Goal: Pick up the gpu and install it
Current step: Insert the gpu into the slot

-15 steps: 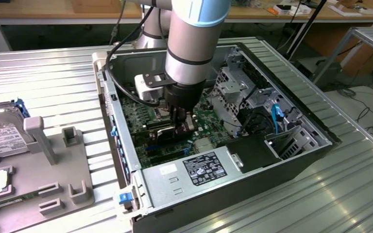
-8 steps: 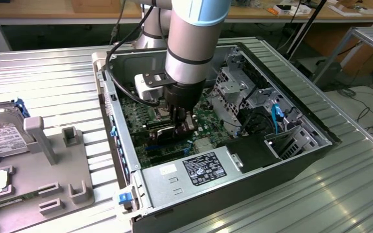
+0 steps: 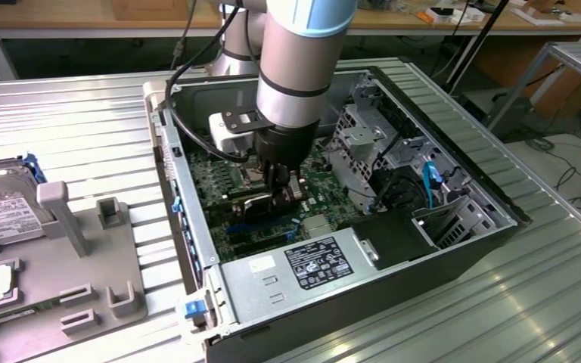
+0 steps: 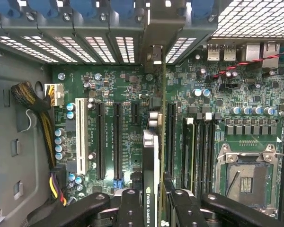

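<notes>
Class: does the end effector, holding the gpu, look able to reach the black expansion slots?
Probably yes. The end effector, shut on the gpu, is inside the open case; the black expansion slots lie bare, the cable bundle lying aside.

Your exterior view sits high above the counter [image 3: 79, 121], well back, looking obliquely down into the open computer case [image 3: 392, 299]. Your wrist view rides just behind the hand [image 4: 154, 208], facing along the gripped gpu [image 4: 150, 161] at the motherboard [image 4: 128, 80] close ahead. Both share the motherboard around the hand.
</notes>
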Robot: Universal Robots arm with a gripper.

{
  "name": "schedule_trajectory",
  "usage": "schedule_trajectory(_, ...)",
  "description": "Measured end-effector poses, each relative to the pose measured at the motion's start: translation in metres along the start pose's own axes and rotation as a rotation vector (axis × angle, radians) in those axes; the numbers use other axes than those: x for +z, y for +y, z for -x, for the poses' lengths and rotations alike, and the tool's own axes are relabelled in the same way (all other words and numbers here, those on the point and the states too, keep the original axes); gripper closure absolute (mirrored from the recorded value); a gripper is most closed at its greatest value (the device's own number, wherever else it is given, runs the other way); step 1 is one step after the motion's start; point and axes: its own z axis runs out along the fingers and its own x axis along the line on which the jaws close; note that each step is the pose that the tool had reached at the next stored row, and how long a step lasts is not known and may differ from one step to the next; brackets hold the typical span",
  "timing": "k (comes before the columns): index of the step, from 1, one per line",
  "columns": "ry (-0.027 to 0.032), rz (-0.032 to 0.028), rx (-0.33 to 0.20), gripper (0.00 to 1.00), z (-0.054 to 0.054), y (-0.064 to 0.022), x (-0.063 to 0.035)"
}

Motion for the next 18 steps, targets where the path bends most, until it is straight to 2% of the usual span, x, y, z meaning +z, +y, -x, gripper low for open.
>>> schedule_trajectory(18,0.0000,0.0001,-0.002,0.73,0.0030,0.0012,0.0025)
